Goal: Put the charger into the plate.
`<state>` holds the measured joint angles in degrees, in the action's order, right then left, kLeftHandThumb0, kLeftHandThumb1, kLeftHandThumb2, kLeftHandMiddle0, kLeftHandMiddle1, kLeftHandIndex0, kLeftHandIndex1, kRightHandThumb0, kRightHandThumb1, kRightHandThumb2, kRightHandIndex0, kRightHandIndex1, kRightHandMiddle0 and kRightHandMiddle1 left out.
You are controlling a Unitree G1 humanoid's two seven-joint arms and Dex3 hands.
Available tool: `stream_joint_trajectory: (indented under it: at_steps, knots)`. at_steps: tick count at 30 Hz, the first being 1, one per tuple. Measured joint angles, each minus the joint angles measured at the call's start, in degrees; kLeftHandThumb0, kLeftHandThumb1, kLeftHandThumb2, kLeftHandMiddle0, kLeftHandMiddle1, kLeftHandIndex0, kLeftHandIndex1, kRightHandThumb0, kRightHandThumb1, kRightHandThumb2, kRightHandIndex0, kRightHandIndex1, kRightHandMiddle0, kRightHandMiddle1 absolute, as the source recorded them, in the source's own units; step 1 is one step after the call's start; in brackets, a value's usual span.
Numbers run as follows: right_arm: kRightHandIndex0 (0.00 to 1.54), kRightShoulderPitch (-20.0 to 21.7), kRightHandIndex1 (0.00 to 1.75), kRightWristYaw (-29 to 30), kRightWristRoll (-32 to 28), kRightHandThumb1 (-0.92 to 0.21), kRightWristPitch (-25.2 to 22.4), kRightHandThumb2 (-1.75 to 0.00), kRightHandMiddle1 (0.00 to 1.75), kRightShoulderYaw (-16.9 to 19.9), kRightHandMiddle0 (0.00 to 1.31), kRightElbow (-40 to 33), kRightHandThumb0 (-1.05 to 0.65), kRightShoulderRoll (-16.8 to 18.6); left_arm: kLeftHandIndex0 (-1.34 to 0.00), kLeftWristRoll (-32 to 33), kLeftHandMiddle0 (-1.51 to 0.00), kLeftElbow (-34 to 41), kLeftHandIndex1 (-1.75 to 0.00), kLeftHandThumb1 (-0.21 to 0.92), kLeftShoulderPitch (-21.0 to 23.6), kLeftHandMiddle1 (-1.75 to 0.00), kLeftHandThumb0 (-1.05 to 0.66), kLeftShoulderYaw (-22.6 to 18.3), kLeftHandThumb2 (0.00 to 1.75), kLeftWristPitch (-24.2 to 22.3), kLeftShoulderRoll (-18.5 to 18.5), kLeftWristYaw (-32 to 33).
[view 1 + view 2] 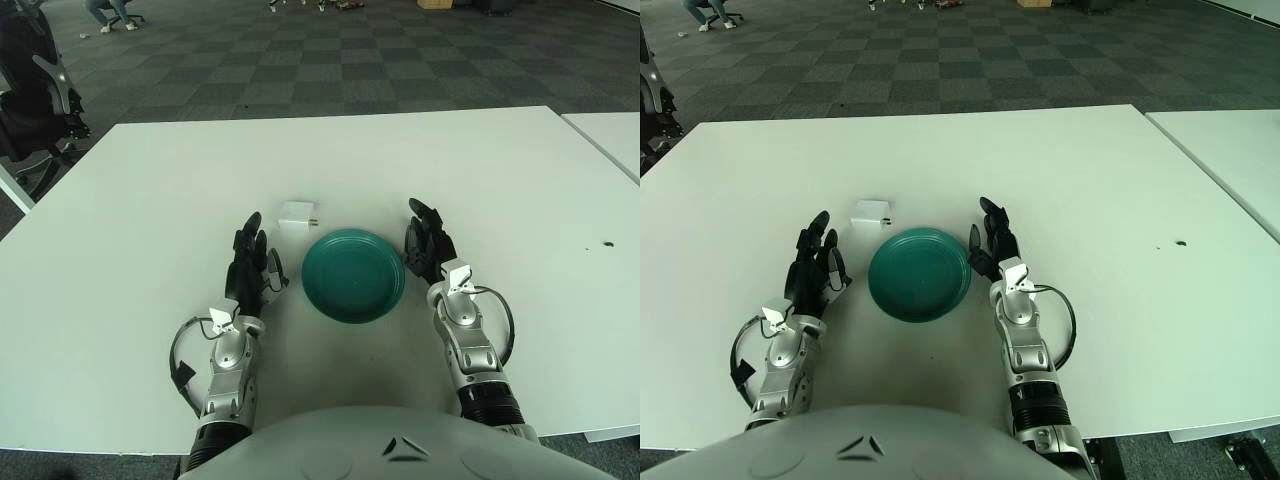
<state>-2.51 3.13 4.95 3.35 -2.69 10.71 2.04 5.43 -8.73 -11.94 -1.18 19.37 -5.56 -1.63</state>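
A small white charger lies on the white table just beyond the far-left rim of a round teal plate. The plate holds nothing. My left hand shows to the left of the plate, fingers stretched forward and spread, its tips a short way nearer than the charger and to its left. On the plate's right side is my right hand, fingers extended and holding nothing, close to the rim.
The white table stretches wide on all sides. A second white table stands at the right with a gap between. A small dark speck marks the table's right part. An office chair stands off the far-left corner.
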Motion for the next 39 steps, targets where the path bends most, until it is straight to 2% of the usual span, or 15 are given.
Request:
stream_joint_trajectory:
  at_steps: [6, 10, 13, 17, 22, 25, 28, 33, 39]
  knots:
    - [0.18, 0.81, 0.00, 0.24, 0.00, -0.92, 0.00, -0.85, 0.42, 0.08, 0.00, 0.76, -0.88, 0.00, 0.00, -4.74, -0.18, 1.09, -0.47, 0.92, 2.91, 0.00, -0.82, 0.03, 0.96, -4.42, 1.71, 2.47]
    - [0.19, 1.37, 0.01, 0.43, 0.02, -0.92, 0.04, -0.85, 0.43, 0.12, 0.00, 1.14, -0.89, 0.01, 0.00, -11.83, -0.19, 1.25, -0.54, 0.92, 6.67, -0.01, -0.84, 0.27, 0.94, -5.04, 4.68, 5.58]
    - [0.19, 1.48, 0.01, 0.44, 0.03, -0.92, 0.06, -0.86, 0.44, 0.07, 0.00, 1.14, -0.89, 0.01, 0.00, -19.18, -0.20, 0.41, -0.61, 0.92, 9.90, -0.01, -0.86, 0.81, 0.89, -3.13, 8.14, 9.31]
    - [0.19, 1.73, 0.01, 0.58, 0.05, -0.92, 0.08, -0.86, 0.44, 0.12, 0.00, 1.31, -0.89, -0.01, 0.00, -28.70, -0.23, -3.36, -0.78, 0.92, 15.14, -0.01, -0.98, 1.95, 0.74, 1.47, 13.80, 15.28]
    - [0.19, 2.09, 0.00, 0.60, 0.04, -0.92, 0.10, -0.86, 0.43, 0.12, 0.00, 1.80, -0.88, 0.01, -0.04, -40.58, -0.24, -10.50, -0.99, 0.92, 22.39, -0.01, -1.04, 5.02, 0.64, 6.82, 24.16, 20.57]
    - [0.18, 2.33, 0.00, 0.63, 0.03, -0.92, 0.10, -0.85, 0.42, 0.30, 0.00, 2.10, -0.88, -0.03, -0.07, -45.92, -0.23, -12.70, -1.07, 0.92, 26.23, 0.00, -1.05, 7.66, 0.60, 7.47, 29.70, 20.19]
    - [0.17, 2.41, 0.00, 0.66, 0.03, -0.92, 0.10, -0.85, 0.42, 0.44, 0.00, 2.24, -0.87, -0.02, -0.08, -49.09, -0.23, -13.55, -1.11, 0.92, 29.63, 0.00, -1.05, 9.81, 0.57, 6.77, 32.73, 18.86]
    - [0.17, 2.62, 0.00, 0.89, 0.04, -0.92, 0.11, -0.85, 0.42, 0.45, 0.00, 2.46, -0.87, 0.03, -0.07, -52.47, -0.20, -15.95, -1.11, 0.92, 34.23, 0.00, -1.05, 13.69, 0.53, 5.22, 35.08, 15.75]
    - [0.18, 2.76, 0.00, 1.25, 0.05, -0.92, 0.11, -0.86, 0.42, 0.30, 0.00, 2.52, -0.88, 0.25, -0.03, -53.71, -0.16, -19.61, -1.08, 0.92, 38.27, 0.00, -1.05, 17.59, 0.48, 6.85, 36.23, 13.19]
